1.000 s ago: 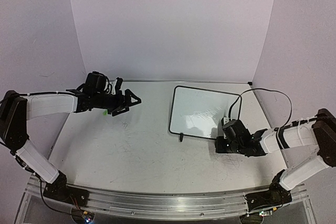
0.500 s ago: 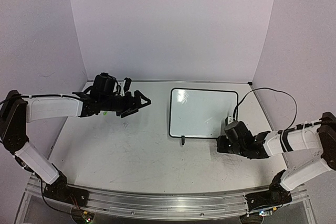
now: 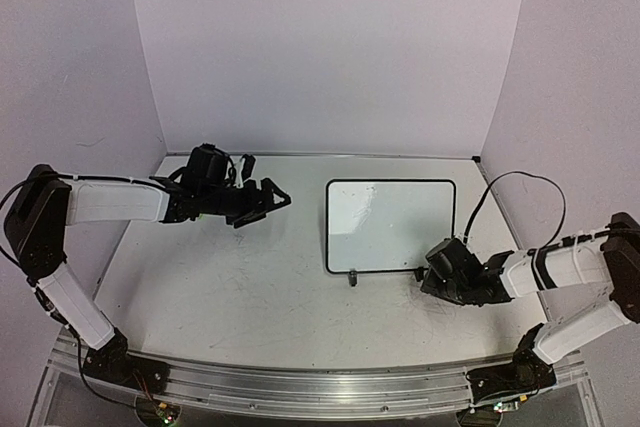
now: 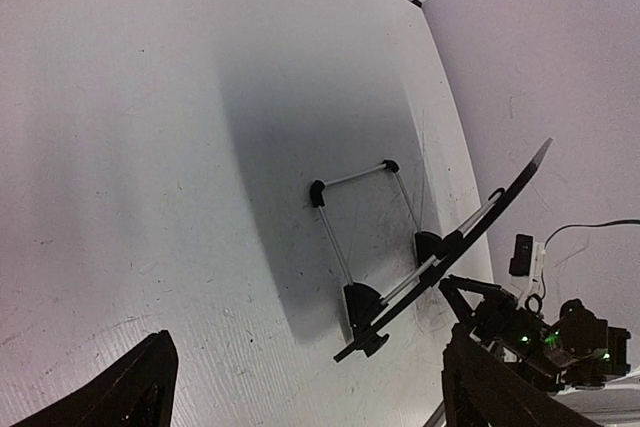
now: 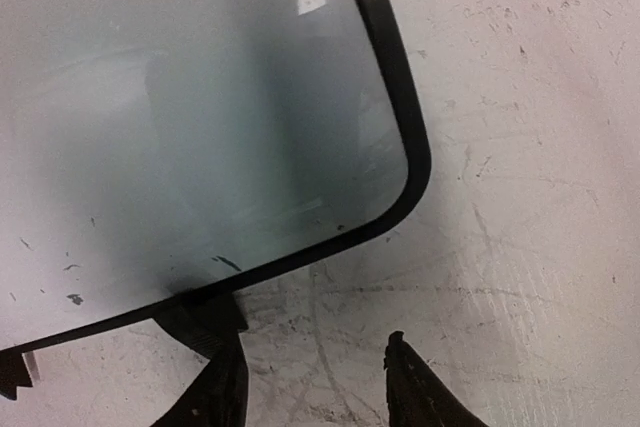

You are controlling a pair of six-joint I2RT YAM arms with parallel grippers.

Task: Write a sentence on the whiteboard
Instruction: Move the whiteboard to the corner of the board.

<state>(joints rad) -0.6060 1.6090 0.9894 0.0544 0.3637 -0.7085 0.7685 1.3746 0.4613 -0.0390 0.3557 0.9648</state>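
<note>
My right gripper (image 3: 430, 271), fingers apart at the board's (image 3: 390, 222) near corner, had swung it square. My left gripper (image 3: 272, 202) gaped wide and empty, so nothing was written yet.

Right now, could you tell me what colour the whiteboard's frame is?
Black whiteboard frame, clearest in the right wrist view.

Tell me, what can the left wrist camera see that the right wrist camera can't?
Only left wrist: the whiteboard tilted edge-on, its wire stand and black feet, the right arm beyond. Only right wrist: the board's glossy face and rounded corner. Both: the whiteboard and scuffed tabletop.
</note>
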